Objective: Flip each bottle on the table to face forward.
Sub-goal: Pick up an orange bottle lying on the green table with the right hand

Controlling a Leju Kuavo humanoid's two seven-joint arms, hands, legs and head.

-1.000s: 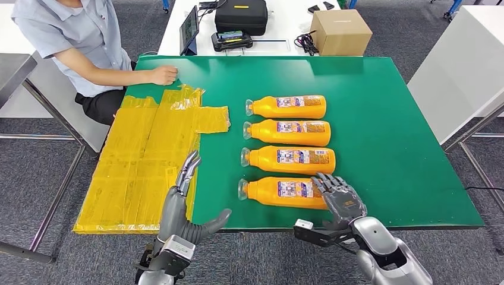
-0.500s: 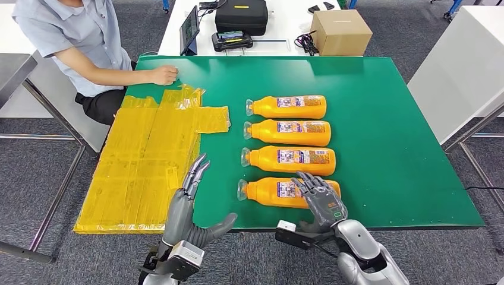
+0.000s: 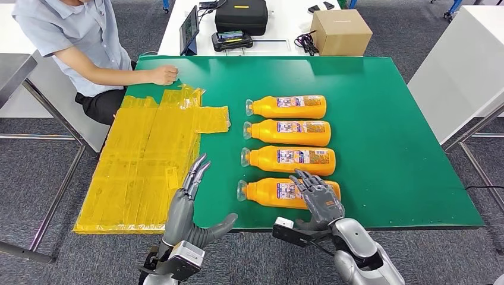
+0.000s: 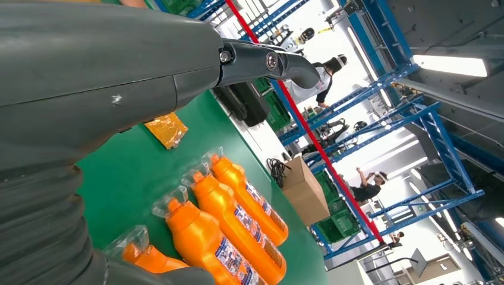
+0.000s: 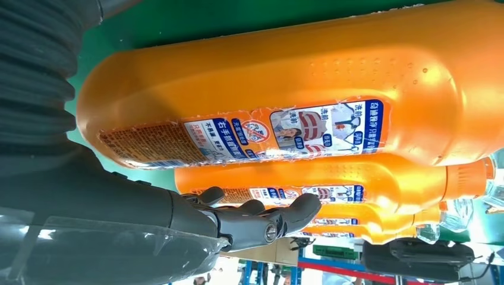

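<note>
Four orange bottles (image 3: 289,150) lie labels up.

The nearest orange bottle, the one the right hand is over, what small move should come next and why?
Probably lower and close the right hand around the nearest bottle. Its fingers spread above the bottle's base end, not clearly gripping, and the bottle lies on its side on the green table with its small-print label facing up, so it likely needs a firm hold before turning. The left hand is open, off to the side.
</note>
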